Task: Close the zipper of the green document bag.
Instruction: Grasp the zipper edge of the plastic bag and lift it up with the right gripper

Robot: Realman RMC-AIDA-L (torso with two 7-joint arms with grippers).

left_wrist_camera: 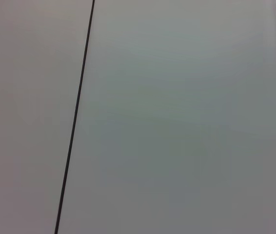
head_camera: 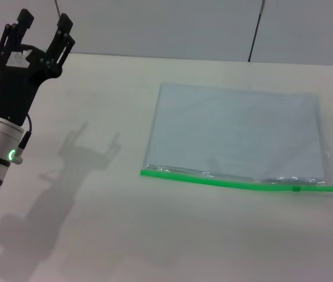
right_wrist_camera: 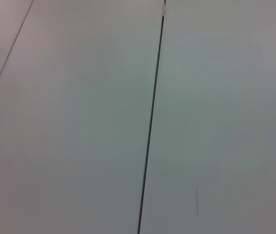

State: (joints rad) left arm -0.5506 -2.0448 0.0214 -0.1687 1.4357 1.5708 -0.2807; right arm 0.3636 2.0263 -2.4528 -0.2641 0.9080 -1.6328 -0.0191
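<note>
The green document bag (head_camera: 237,135) lies flat on the white table, right of centre in the head view. It is a pale blue-grey translucent pouch. Its bright green zipper (head_camera: 213,180) runs along the near long edge, with the small darker slider tab (head_camera: 296,188) near the right end. My left gripper (head_camera: 40,36) is raised at the far left, well away from the bag, open with nothing between its fingers. The right gripper is out of view. Both wrist views show only plain grey wall panels.
The white table (head_camera: 96,223) stretches around the bag, with the left arm's shadow (head_camera: 66,170) falling on it. Grey wall panels with dark seams (head_camera: 253,32) stand behind the table's far edge.
</note>
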